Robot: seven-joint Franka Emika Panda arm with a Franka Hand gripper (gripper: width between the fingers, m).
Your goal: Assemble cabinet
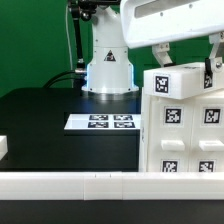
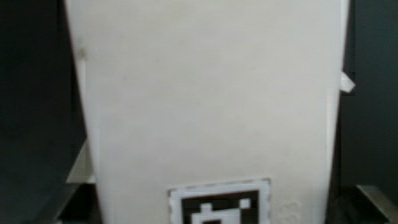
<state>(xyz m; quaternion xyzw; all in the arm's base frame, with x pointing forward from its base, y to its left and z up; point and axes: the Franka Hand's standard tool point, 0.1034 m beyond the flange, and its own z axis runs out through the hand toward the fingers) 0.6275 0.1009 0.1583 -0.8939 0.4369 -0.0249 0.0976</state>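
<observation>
The cabinet (image 1: 185, 130) is a large white box with several black-and-white tags, and it stands upright at the exterior view's right, with a separate white box askew on its top. My gripper (image 1: 188, 62) reaches down over this top box, one finger on each side. In the wrist view the top box fills most of the picture as a long white face with one tag at its near end. The dark fingertips (image 2: 71, 200) sit against its two edges, with the gripper (image 2: 217, 205) spread wide and closed on the box.
The marker board (image 1: 100, 122) lies flat on the black table in the middle. Behind it stands the robot base (image 1: 108, 70). A white rail (image 1: 90, 185) runs along the front edge. A small white block (image 1: 3, 147) shows at the exterior view's left edge.
</observation>
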